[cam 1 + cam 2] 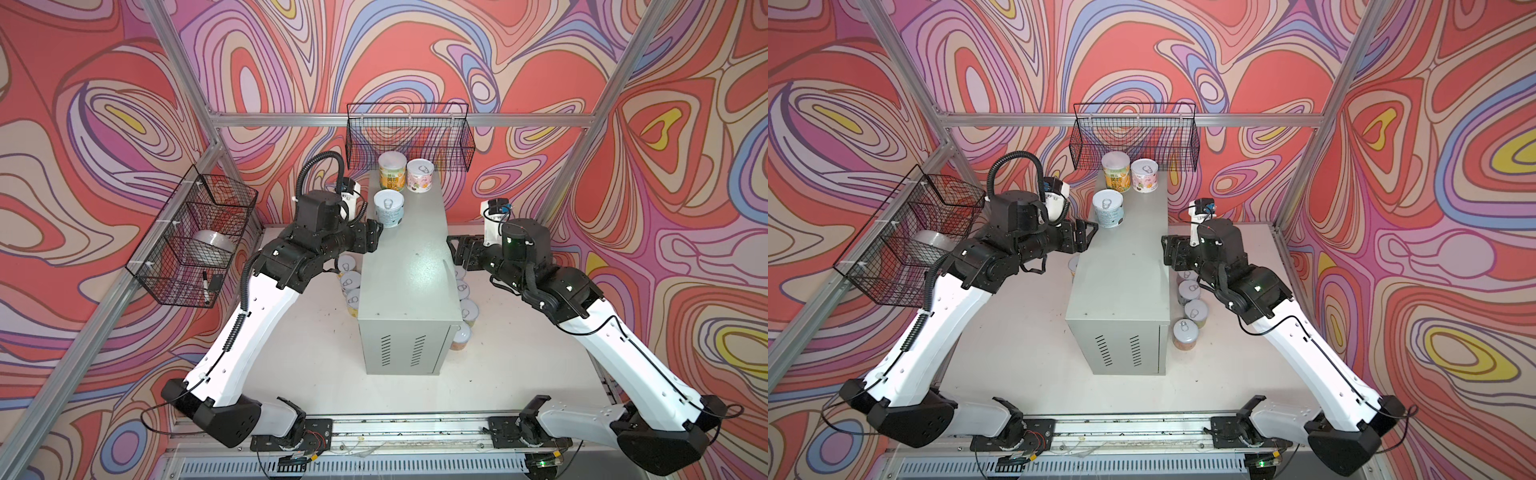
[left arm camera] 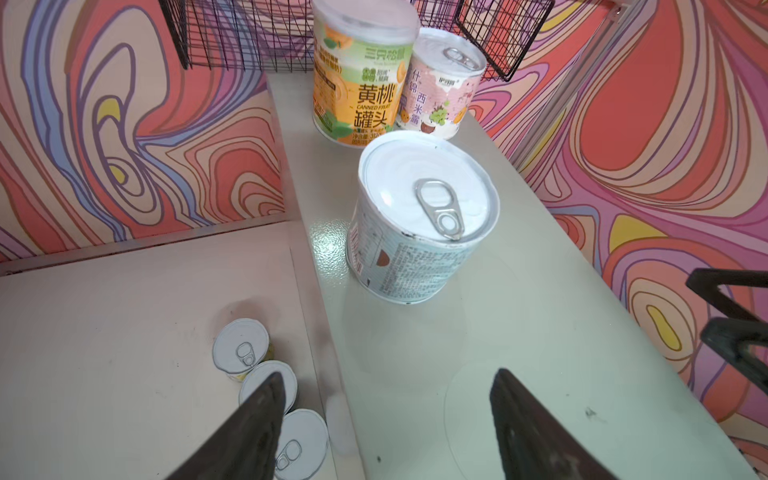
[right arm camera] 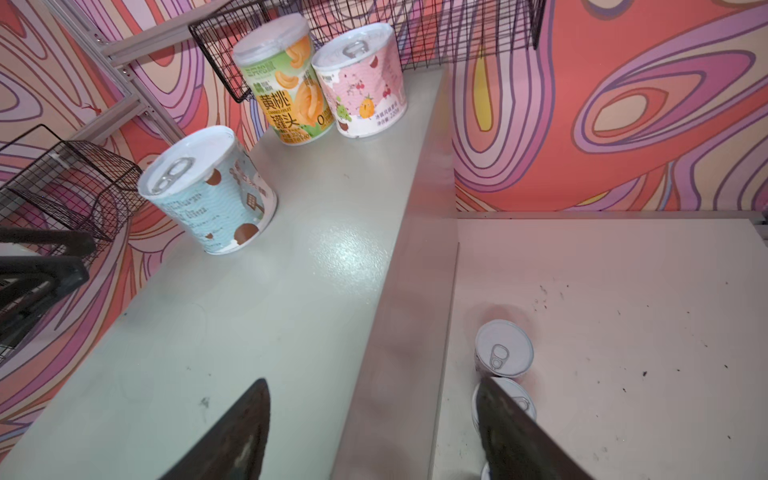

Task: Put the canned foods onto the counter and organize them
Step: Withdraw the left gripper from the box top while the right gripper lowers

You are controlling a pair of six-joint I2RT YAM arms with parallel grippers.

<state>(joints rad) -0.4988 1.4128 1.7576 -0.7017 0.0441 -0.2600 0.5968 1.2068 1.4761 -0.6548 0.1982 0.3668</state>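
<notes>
On the counter (image 1: 403, 266), three of the canned foods stand upright. A yellow-green can (image 1: 392, 170) and a pink can (image 1: 420, 176) stand side by side at the far end. A pale blue can (image 1: 389, 209) stands nearer, close to the counter's left edge. The left gripper (image 1: 375, 232) hovers at that left edge, near the pale blue can but apart from it. In the left wrist view its fingers (image 2: 266, 419) are spread with nothing between them, and the can stands ahead of the fingertips, outside the gap. One finger hangs over the counter top. The other hangs over the left row of cans (image 2: 241, 351), three upright tins on the white tabletop (image 1: 316, 353) against the counter's left side. The right gripper (image 1: 454, 249) hovers at the counter's right edge, well apart from all three placed cans. Its fingers (image 3: 245, 428) are also parted and empty, one above the counter top and one above the right row of cans (image 1: 1190, 289). That row is four upright tins on the tabletop along the counter's right side.
</notes>
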